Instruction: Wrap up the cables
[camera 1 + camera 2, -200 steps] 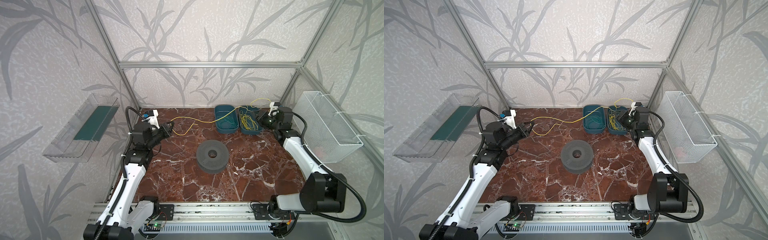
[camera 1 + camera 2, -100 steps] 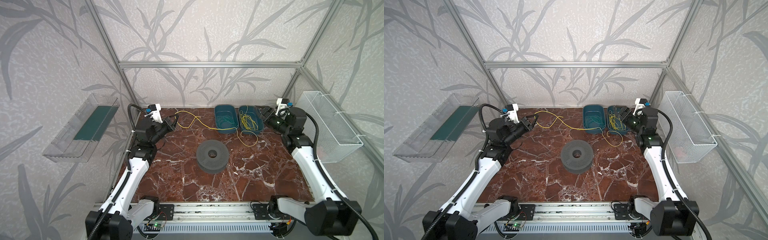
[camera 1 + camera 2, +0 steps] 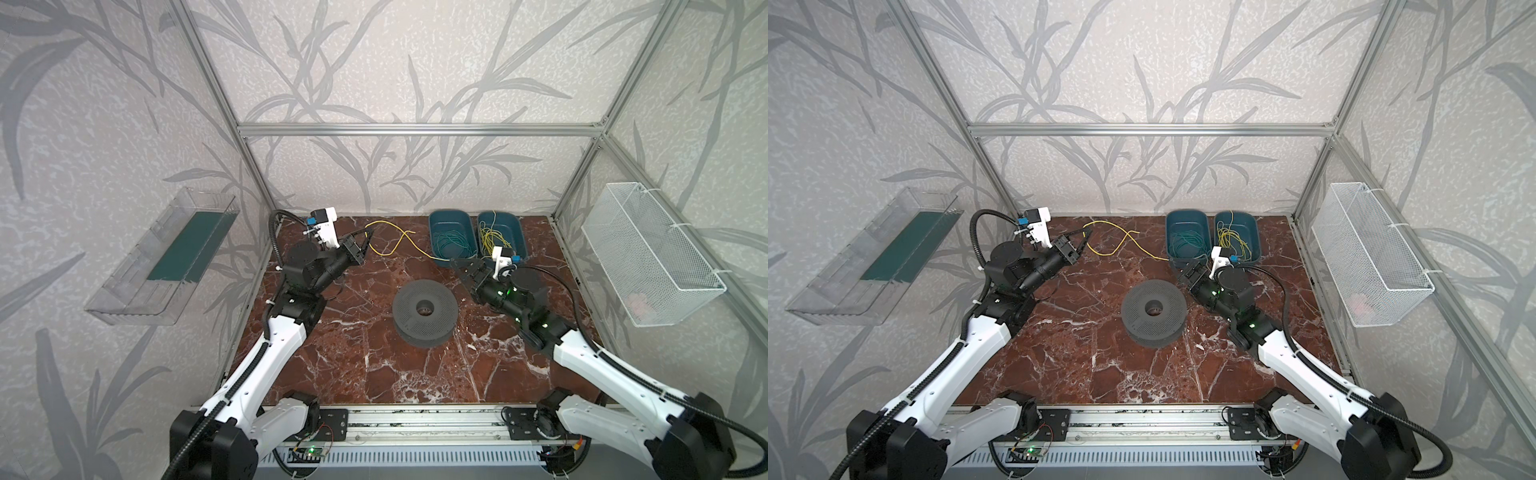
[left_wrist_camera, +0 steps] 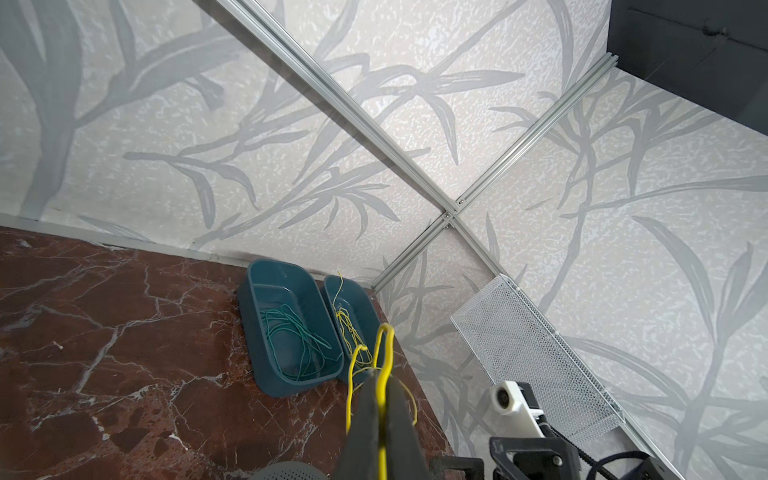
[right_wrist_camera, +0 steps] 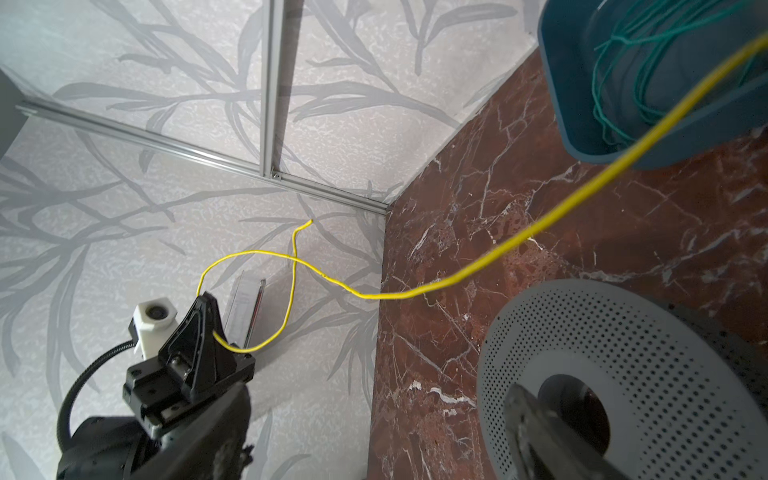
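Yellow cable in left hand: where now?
In both top views the yellow cable loops across the back of the table, from the shut left hand to the front of the green-wire bin.

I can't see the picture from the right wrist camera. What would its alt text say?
A black left gripper pinches a thin yellow cable, which loops in the air and stretches over the red marble table, passing in front of a teal bin. A grey perforated spool lies on the table close to the camera.
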`<state>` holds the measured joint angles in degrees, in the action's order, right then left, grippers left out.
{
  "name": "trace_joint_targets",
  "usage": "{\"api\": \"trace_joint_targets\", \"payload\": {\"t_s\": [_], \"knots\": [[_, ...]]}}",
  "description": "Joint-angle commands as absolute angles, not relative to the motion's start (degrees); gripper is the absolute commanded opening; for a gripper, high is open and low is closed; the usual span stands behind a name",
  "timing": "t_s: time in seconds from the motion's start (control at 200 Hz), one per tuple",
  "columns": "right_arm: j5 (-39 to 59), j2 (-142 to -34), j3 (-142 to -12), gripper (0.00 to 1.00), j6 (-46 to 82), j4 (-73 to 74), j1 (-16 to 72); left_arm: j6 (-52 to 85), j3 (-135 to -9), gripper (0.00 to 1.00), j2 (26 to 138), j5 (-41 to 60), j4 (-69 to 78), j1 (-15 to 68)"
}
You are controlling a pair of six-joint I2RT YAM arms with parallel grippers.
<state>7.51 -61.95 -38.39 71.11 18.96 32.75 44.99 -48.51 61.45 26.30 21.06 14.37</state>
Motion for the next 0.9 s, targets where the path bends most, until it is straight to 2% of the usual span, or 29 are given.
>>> {"api": "trace_joint_targets", "payload": {"t_s": [0.0, 0.145, 0.24, 0.385, 0.47, 0.625, 0.75, 0.895], "knots": [[3.67, -65.47, -40.56, 0.94, 78.21, 29.30, 33.61, 44.59, -47.12, 0.00, 59.79, 24.94, 24.57, 15.18], [1.14, -70.45, -42.44, 0.93, 83.50, 29.47, 34.57, 44.21, -46.31, 0.00, 59.23, 24.77, 24.53, 15.56], [0.19, -73.51, -42.33, 0.87, 86.59, 33.33, 34.96, 44.12, -46.32, 0.00, 59.19, 25.05, 24.56, 15.66], [-0.59, -76.04, -44.52, 0.68, 86.86, 32.51, 34.85, 44.08, -46.05, 0.00, 58.78, 25.22, 24.35, 15.73], [-2.44, -76.38, -43.67, 0.43, 87.19, 34.30, 34.75, 43.56, -46.13, 0.00, 58.58, 25.61, 23.60, 15.73], [-2.82, -74.85, -44.38, 0.16, 84.99, 32.20, 33.68, 42.09, -46.40, 0.00, 57.84, 26.53, 21.38, 15.73], [-1.85, -72.71, -44.77, 0.00, 83.47, 30.48, 31.78, 40.19, -46.48, 0.00, 57.31, 26.78, 18.99, 15.73], [1.09, -69.58, -46.11, 0.00, 81.16, 25.98, 27.83, 35.00, -48.08, 0.00, 57.00, 27.82, 9.35, 15.73]]}}
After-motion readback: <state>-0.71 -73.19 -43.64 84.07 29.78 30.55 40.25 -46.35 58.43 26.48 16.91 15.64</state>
